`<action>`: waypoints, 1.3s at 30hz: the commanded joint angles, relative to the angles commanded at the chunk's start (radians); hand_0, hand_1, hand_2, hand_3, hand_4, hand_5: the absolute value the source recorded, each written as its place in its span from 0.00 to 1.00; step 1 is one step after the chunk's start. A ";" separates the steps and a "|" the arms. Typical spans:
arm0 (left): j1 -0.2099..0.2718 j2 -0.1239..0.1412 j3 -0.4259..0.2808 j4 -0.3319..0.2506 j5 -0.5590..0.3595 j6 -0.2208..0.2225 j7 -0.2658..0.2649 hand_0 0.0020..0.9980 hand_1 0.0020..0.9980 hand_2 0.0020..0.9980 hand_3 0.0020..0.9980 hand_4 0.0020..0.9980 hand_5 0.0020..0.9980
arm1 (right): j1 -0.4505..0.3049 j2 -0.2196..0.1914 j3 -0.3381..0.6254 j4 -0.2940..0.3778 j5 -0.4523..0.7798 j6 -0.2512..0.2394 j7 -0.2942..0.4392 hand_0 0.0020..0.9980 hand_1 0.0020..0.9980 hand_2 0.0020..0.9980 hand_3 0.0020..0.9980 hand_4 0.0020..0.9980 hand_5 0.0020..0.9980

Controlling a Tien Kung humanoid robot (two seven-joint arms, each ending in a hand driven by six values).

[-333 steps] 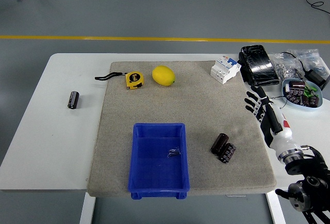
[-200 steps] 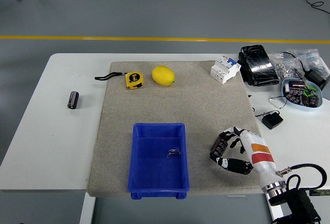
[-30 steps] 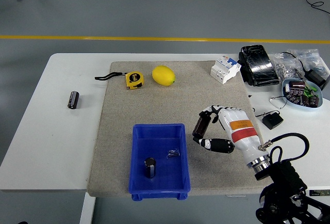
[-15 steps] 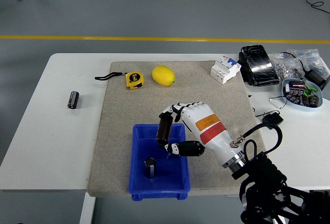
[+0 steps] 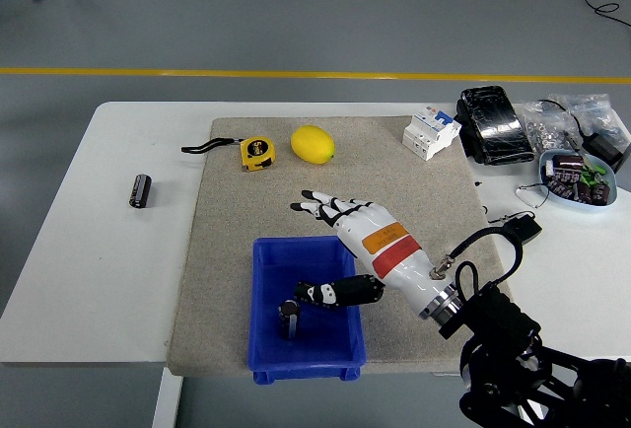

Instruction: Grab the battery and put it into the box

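So half a second ago the right hand was gripping a battery; now its fingers are spread and empty over the blue box. One battery stands upright inside. Another battery lies far left on the table.

The right hand reaches over the blue box from the lower right, fingers spread, thumb over the box's inside; a battery stands upright inside the box, just below the thumb; the box sits on a tan mat; a tape measure and lemon lie near the mat's far edge; another battery lies on the white table at the left.
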 joint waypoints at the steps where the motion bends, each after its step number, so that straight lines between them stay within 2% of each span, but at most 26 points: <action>1: 0.000 0.000 -0.001 0.000 0.001 0.000 0.000 0.69 0.65 0.68 0.61 0.62 0.66 | 0.000 -0.001 0.003 0.000 0.000 -0.002 -0.001 0.72 0.73 0.94 0.93 1.00 0.43; 9: 0.002 -0.002 -0.010 0.000 0.009 0.000 -0.001 0.69 0.65 0.68 0.61 0.62 0.66 | 0.006 -0.009 0.049 0.013 -0.003 -0.018 -0.005 0.72 0.73 0.94 0.93 1.00 0.43; 16: -0.003 -0.002 -0.004 -0.001 0.001 -0.002 -0.005 0.69 0.65 0.68 0.61 0.62 0.66 | 0.014 -0.039 0.167 0.022 0.015 -0.028 -0.004 0.72 0.72 0.93 0.92 1.00 0.43; 20: -0.006 -0.002 0.004 -0.001 -0.011 0.000 -0.006 0.69 0.65 0.68 0.61 0.62 0.66 | 0.013 -0.064 0.238 -0.001 0.103 -0.054 0.017 0.73 0.73 0.93 0.93 1.00 0.43; 22: -0.008 -0.003 0.006 -0.001 -0.016 0.003 -0.006 0.69 0.65 0.68 0.61 0.62 0.66 | 0.005 -0.077 0.270 -0.014 0.186 -0.071 0.062 0.73 0.73 0.93 0.93 1.00 0.43; 23: -0.009 -0.004 0.007 -0.001 -0.017 0.004 -0.006 0.69 0.65 0.68 0.61 0.62 0.65 | -0.001 -0.083 0.283 -0.016 0.231 -0.075 0.096 0.82 0.81 0.93 0.93 1.00 0.54; 24: -0.010 -0.005 0.008 -0.001 -0.018 0.005 -0.005 0.69 0.65 0.68 0.61 0.62 0.65 | -0.007 -0.087 0.291 -0.015 0.270 -0.075 0.129 0.82 0.81 0.93 0.93 1.00 0.54; 28: -0.008 -0.006 0.007 0.000 -0.020 0.008 -0.005 0.69 0.65 0.68 0.61 0.62 0.65 | -0.044 -0.090 0.345 0.010 0.439 -0.028 0.296 0.82 0.81 0.93 0.93 1.00 0.54; 29: -0.008 -0.007 0.006 0.000 -0.018 0.008 -0.005 0.69 0.66 0.68 0.61 0.62 0.65 | -0.051 -0.088 0.359 0.014 0.484 -0.009 0.331 0.80 0.81 0.90 0.91 1.00 0.72; 32: -0.006 -0.007 0.002 -0.001 -0.010 0.004 -0.006 0.69 0.66 0.68 0.61 0.62 0.65 | -0.083 -0.075 0.426 0.013 0.608 0.076 0.439 0.80 0.81 0.90 0.91 1.00 0.72; 34: -0.006 -0.008 0.004 -0.001 -0.013 0.005 -0.007 0.69 0.66 0.68 0.61 0.62 0.65 | -0.100 -0.070 0.460 0.000 0.692 0.106 0.465 0.80 0.81 0.90 0.91 1.00 0.72; 35: -0.006 -0.008 0.005 -0.002 -0.015 0.005 -0.008 0.69 0.66 0.68 0.61 0.62 0.65 | -0.110 -0.069 0.479 -0.010 0.738 0.116 0.469 0.81 0.82 0.88 0.89 1.00 0.84; 39: -0.009 -0.009 0.006 -0.001 -0.013 0.006 -0.009 0.69 0.66 0.68 0.61 0.62 0.65 | -0.142 -0.070 0.527 -0.037 0.900 0.147 0.454 0.81 0.82 0.88 0.89 1.00 0.84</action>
